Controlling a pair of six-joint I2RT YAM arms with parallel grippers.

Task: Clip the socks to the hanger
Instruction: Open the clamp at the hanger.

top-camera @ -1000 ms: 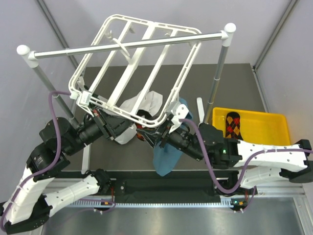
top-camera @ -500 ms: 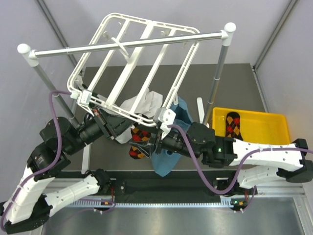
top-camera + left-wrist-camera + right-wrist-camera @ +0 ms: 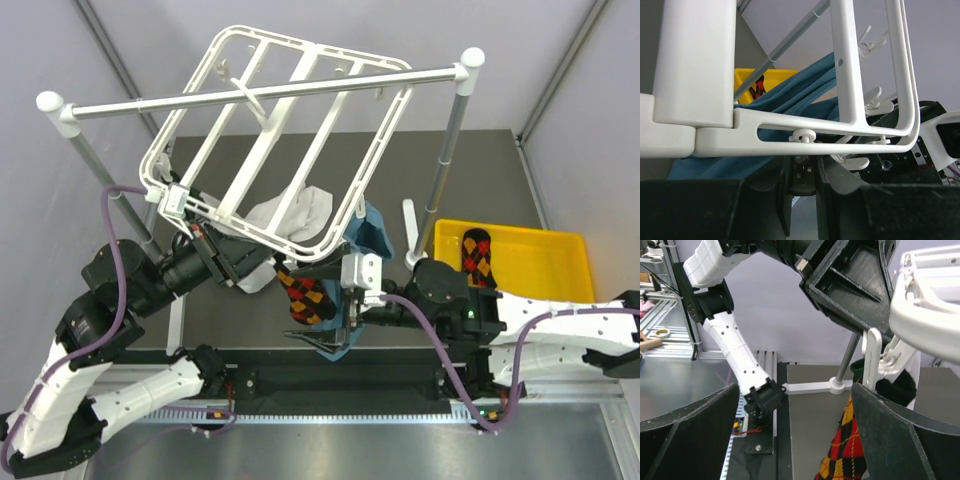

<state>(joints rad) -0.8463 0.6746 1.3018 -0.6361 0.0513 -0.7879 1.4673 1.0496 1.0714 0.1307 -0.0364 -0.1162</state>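
Observation:
The white hanger point(image 3: 330, 48) hangs tilted from the metal rail. One argyle sock point(image 3: 305, 295) dangles from a clip on its near edge. It also shows in the right wrist view point(image 3: 845, 452), under a white clip point(image 3: 872, 357). My left gripper point(image 3: 258, 262) is under that near edge. In the left wrist view it point(image 3: 803, 186) is shut on a clip point(image 3: 803, 176) below the frame bar point(image 3: 850, 65). My right gripper point(image 3: 343, 322) is wide open and empty, just right of and below the sock. The second sock point(image 3: 478, 258) lies in the yellow bin.
The silver rail point(image 3: 130, 104) stands on two posts. A white cloth point(image 3: 290, 215) and a teal cloth point(image 3: 372, 228) hang from the frame. The teal cloth reaches down under my right gripper. The yellow bin point(image 3: 530, 238) sits at the right.
My right gripper has let go of the sock and drawn back toward the near edge, opening wide. The sock now hangs from the frame. The left arm has held still.

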